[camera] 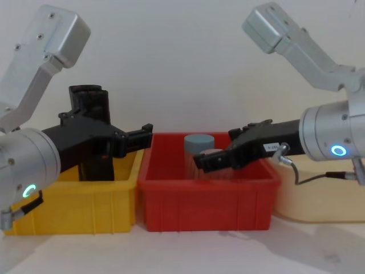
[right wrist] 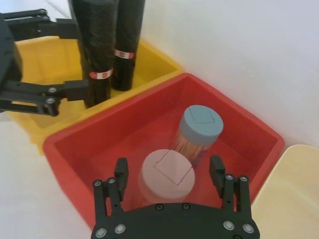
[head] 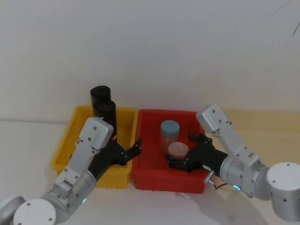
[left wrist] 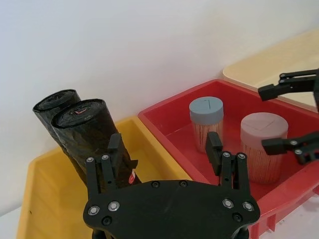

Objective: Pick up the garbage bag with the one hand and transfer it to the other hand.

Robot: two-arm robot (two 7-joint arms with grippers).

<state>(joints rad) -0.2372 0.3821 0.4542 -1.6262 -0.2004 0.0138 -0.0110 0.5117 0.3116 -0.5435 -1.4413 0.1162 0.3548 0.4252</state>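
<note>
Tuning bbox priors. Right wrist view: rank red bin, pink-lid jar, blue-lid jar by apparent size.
1. Red bin.
2. Pink-lid jar and blue-lid jar: alike; pink looks bigger, maybe from nearness, so unranked.

Bag upright in the bin, grippers spread wide.
The bag (left wrist: 94, 134), a tight black roll with a red-and-white label, stands on end in the yellow bin (left wrist: 30, 199), touching a second roll (left wrist: 52, 102). The left gripper (left wrist: 164, 144) seems to graze its side; the right gripper (right wrist: 168, 167) is well apart.
</note>
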